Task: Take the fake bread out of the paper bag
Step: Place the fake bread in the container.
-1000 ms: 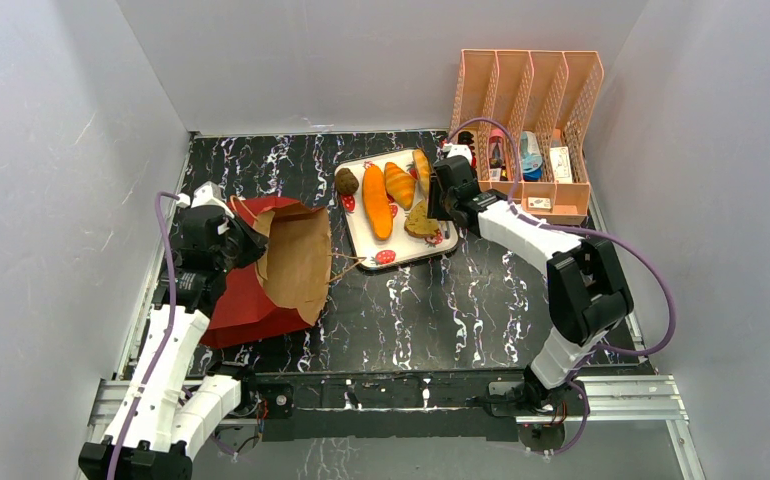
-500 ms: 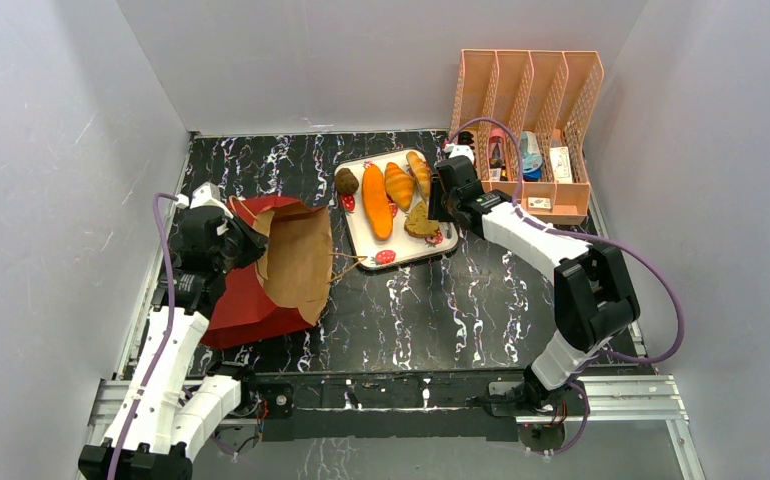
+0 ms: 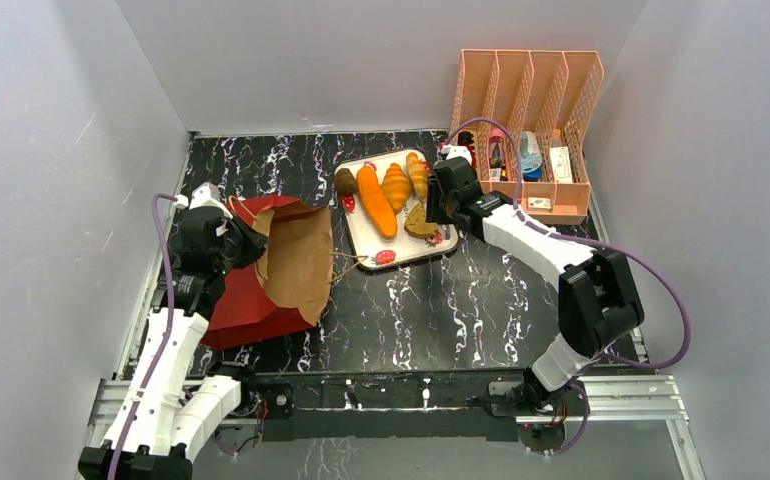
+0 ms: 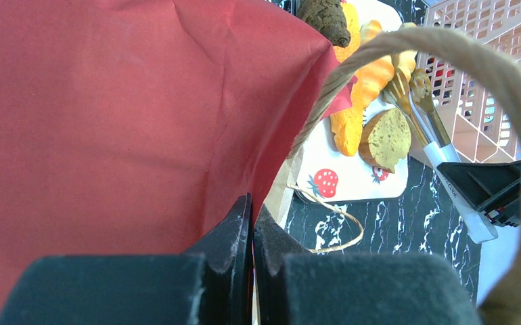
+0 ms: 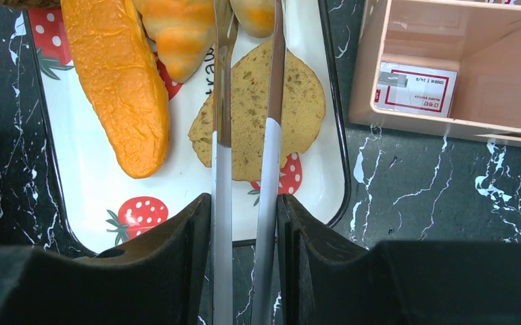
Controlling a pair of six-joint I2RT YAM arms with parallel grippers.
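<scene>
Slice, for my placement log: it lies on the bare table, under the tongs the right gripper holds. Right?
No: the slice lies on the tray, as the right wrist view shows, under the tongs the right gripper holds.

**Bread Out, Bag Tipped Open**

The paper bag (image 3: 291,262), kraft brown and red, lay tipped over with its rim pinched in the left hand (image 4: 252,218). Just ahead of the right hand (image 5: 244,210) lay an orange baguette (image 3: 376,200), two croissants (image 3: 397,186), a dark roll (image 3: 346,181) and a tan slice (image 3: 422,220).
</scene>
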